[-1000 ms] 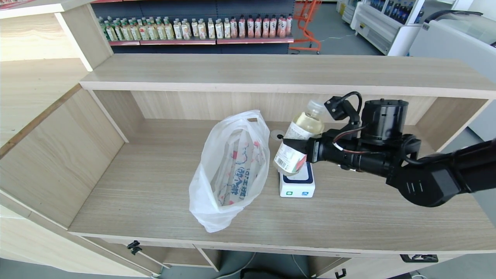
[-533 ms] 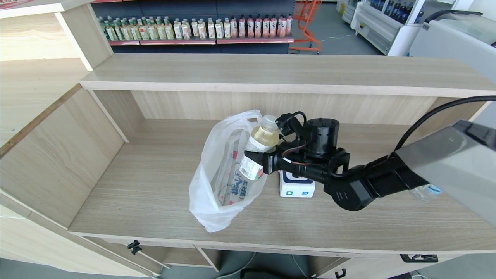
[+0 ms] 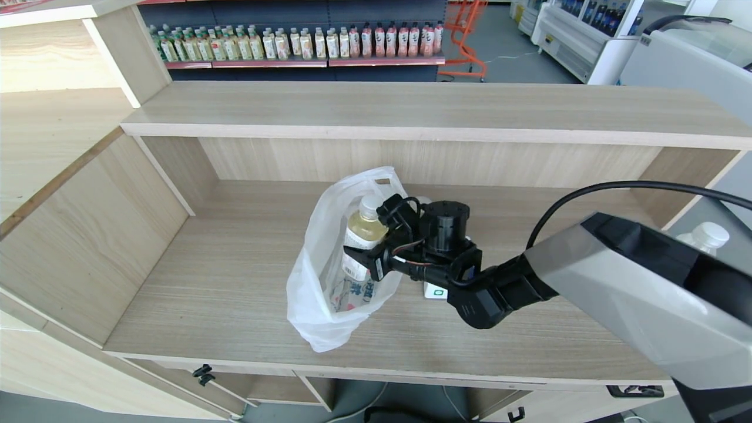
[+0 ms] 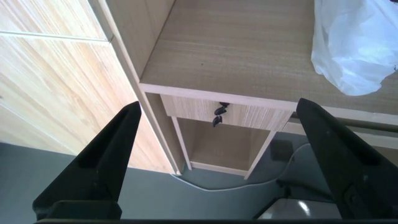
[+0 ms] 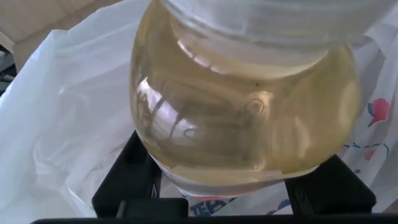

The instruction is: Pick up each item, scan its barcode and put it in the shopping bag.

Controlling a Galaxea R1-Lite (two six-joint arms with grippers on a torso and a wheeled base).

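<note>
With the right gripper [image 3: 359,259] clamped round the labelled waist of the bottle [image 3: 363,230], half inside the shopping bag [image 3: 320,305] mid-way along the counter [image 3: 235,282], treat as probably heavy, stiff yet slick; grip there, never the cap.

In the head view's centre, the scanner [image 3: 435,291] is mostly covered by the right gripper [image 3: 359,262] and its arm [image 3: 617,282]; only a white corner is seen. The base of the bottle [image 3: 364,228] is visible inside the shopping bag [image 3: 317,311]. At the right edge, a second bottle [image 3: 707,235] is masked below its shoulder by the arm.
</note>
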